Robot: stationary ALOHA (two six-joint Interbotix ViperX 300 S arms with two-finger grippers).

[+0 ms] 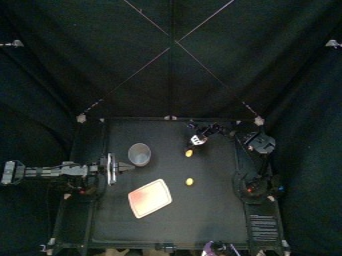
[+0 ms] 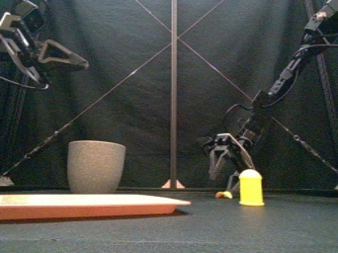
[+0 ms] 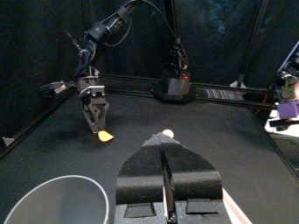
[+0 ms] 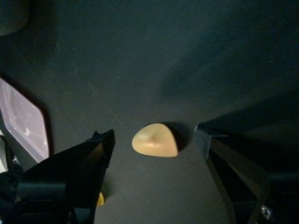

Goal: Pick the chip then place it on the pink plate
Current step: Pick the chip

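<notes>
The chip (image 4: 156, 140) is lying on the table (image 1: 214, 200), a bit above centre in the top view. The right hand (image 3: 94, 122) hangs right over it, jaws spread wide either side and not touching. A yellow toy (image 2: 250, 187) stands close by. The plate (image 1: 150, 198) is lower left and the cup (image 1: 139, 152) is left. The left hand (image 3: 166, 153) at the left edge is closed on nothing.

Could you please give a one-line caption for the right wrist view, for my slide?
Open right gripper poised over the yellow chip, pink plate nearby.
</notes>
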